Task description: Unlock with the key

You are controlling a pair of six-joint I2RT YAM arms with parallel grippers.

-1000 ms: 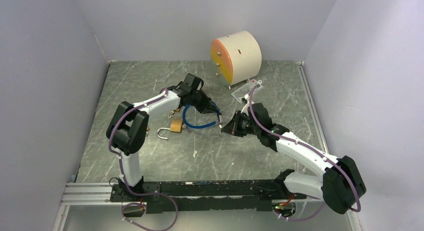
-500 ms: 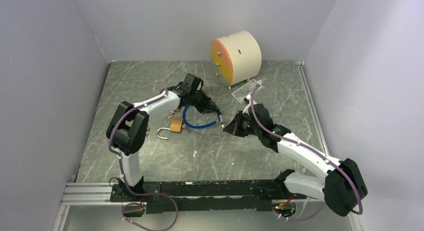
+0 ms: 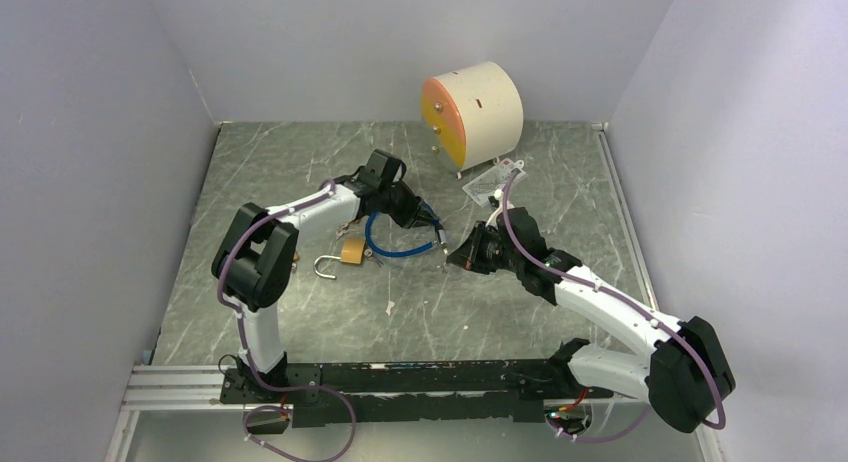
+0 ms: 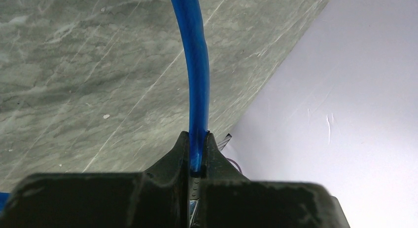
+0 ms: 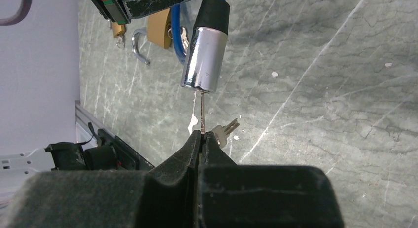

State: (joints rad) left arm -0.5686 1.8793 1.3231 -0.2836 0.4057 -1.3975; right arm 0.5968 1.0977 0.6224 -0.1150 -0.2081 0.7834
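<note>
Robot lab cell: bare white walls (image 3: 100, 132), grey marbled table (image 3: 480, 312), aluminium mounting rail (image 3: 175, 387)

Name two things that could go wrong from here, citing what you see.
1. The thin key, pinched by the right gripper, may bend or slip when turned in the chrome barrel.
2. The left gripper clamps only the blue cable, so the barrel could twist along.
</note>
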